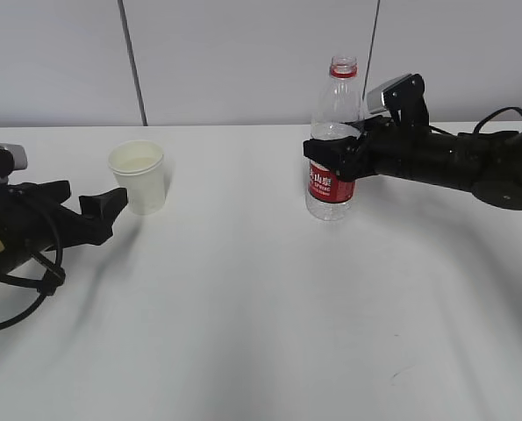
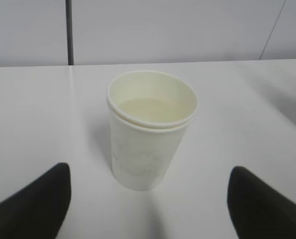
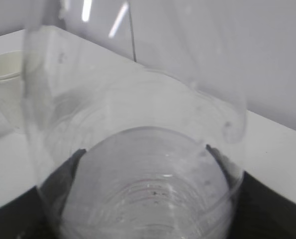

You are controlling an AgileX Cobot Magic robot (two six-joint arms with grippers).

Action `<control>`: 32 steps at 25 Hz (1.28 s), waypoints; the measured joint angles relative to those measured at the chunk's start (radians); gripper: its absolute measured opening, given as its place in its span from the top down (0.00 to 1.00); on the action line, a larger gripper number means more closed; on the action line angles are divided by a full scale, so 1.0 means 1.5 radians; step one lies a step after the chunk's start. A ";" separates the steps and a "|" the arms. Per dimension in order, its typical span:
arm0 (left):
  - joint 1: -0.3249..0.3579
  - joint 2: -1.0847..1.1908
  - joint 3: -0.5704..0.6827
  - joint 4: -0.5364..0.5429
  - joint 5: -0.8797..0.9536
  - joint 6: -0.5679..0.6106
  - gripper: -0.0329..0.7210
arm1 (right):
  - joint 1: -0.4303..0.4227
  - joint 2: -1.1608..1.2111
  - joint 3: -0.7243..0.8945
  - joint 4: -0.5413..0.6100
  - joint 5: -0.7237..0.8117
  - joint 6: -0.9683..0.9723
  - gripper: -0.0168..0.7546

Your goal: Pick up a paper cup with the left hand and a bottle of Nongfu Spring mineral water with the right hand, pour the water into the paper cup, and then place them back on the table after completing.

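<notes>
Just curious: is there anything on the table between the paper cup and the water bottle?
No. In the exterior view, only bare white table lies between the cup and the bottle.

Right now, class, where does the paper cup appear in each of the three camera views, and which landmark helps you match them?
Exterior view: paper cup left of centre, upright on the table.
Left wrist view: centre, between the dark gripper tips.
Right wrist view: far left edge, behind the bottle.
Shared landmark: the dark wall seam behind the cup.
</notes>
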 joint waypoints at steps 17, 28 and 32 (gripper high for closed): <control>0.000 -0.001 0.001 0.000 0.000 0.000 0.18 | 0.000 0.000 -0.001 -0.017 -0.008 0.005 0.17; 0.000 -0.038 0.001 0.004 0.004 -0.005 0.18 | 0.000 -0.020 -0.006 -0.116 0.084 0.089 0.21; -0.001 -0.038 0.001 0.006 0.005 -0.006 0.18 | -0.002 -0.035 -0.006 -0.164 0.108 0.124 0.21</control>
